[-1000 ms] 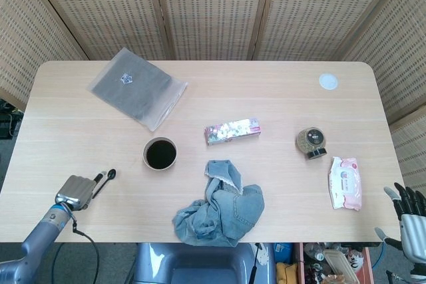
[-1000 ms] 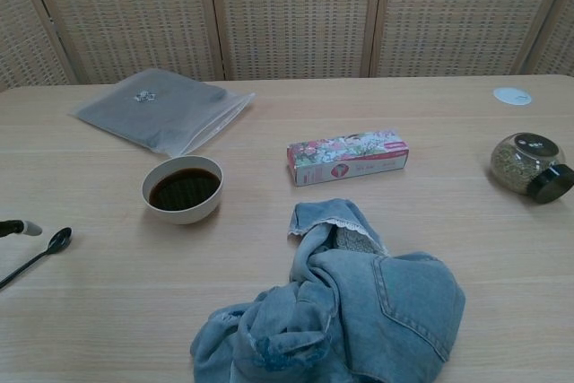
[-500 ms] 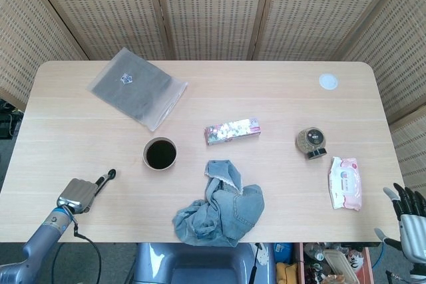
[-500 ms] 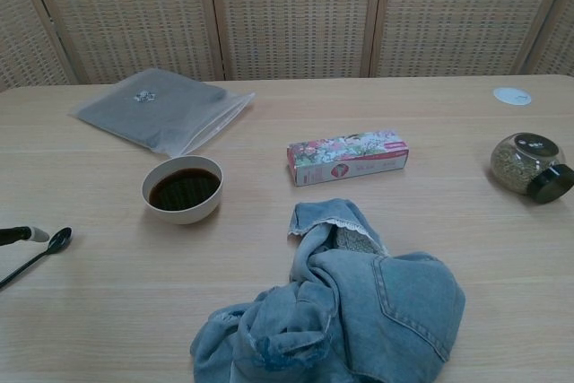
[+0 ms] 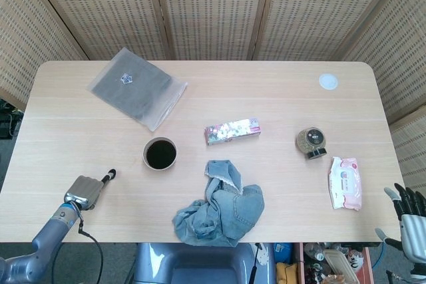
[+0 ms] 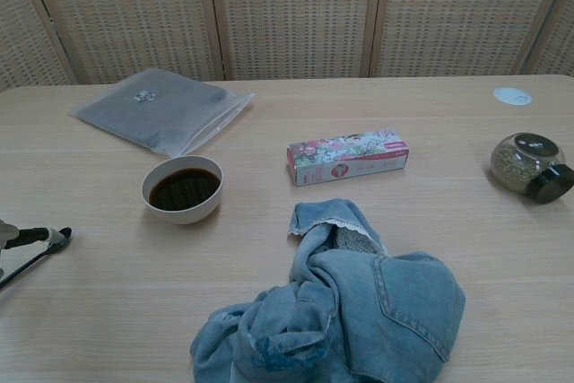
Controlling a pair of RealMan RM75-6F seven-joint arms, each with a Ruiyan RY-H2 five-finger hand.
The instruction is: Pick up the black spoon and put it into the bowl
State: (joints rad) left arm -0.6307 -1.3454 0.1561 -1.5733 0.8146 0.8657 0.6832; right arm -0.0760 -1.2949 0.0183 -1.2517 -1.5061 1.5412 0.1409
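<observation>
The black spoon (image 6: pixel 20 263) lies on the table at the near left, and only its tip (image 5: pixel 111 173) shows in the head view. My left hand (image 5: pixel 82 192) lies over its handle, and one fingertip (image 6: pixel 36 237) rests on the spoon's head. I see no grip on the spoon, which stays flat on the table. The white bowl (image 5: pixel 160 153) holding dark liquid (image 6: pixel 183 188) stands apart to the right of the spoon. My right hand (image 5: pixel 409 219) hangs off the table's near right corner, fingers spread and holding nothing.
A crumpled denim cloth (image 5: pixel 220 205) lies near the front edge. A flowered box (image 5: pixel 231 131), a jar on its side (image 5: pixel 311 142), a wipes pack (image 5: pixel 346 182), a grey plastic bag (image 5: pixel 137 88) and a white lid (image 5: pixel 327 82) lie further off.
My left hand has slid away from the table's near edge along the spoon, and its fingertip now covers the spoon's head. The spoon and the right hand have not moved.
</observation>
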